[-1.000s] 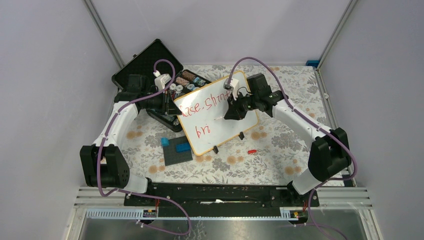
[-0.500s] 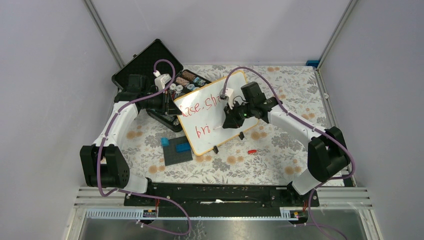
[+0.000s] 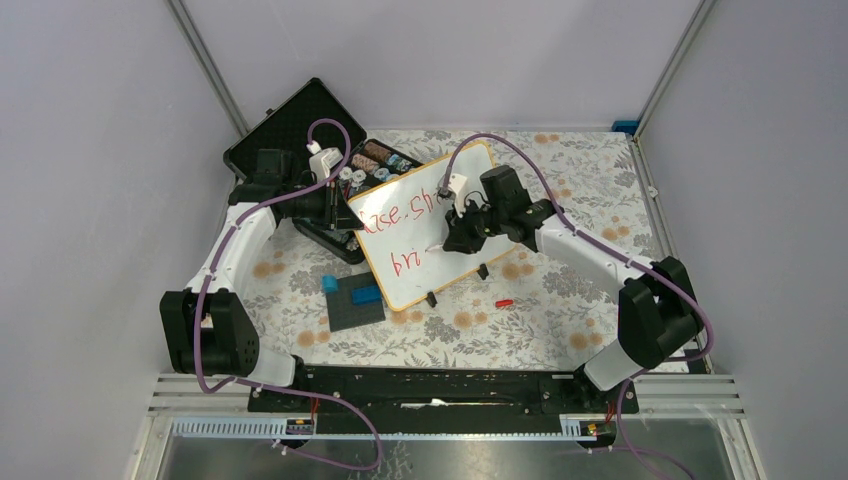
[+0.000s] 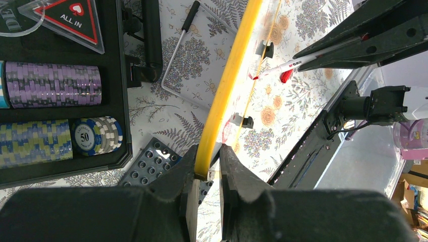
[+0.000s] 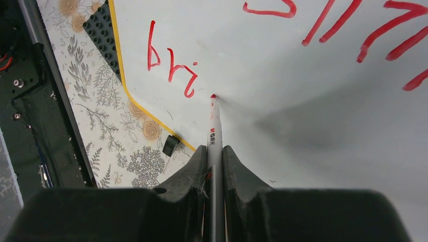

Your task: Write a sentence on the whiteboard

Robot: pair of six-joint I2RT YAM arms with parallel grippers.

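Observation:
The whiteboard stands tilted at mid-table on two black feet. The sentence is in red: a top line partly hidden by my right arm, and below it "bri", also clear in the right wrist view. My left gripper is shut on the board's yellow left edge, the jaws clamping the frame. My right gripper is shut on a white marker. Its red tip touches the board just right of "bri". The marker also shows in the left wrist view.
An open black poker-chip case lies behind the board's left end, with chip stacks. A dark grey plate with blue blocks sits near the board's front corner. A red marker cap lies on the flowered cloth to the right.
My right gripper has moved down a little with the marker, beside the second line. The left gripper and the board have not moved.

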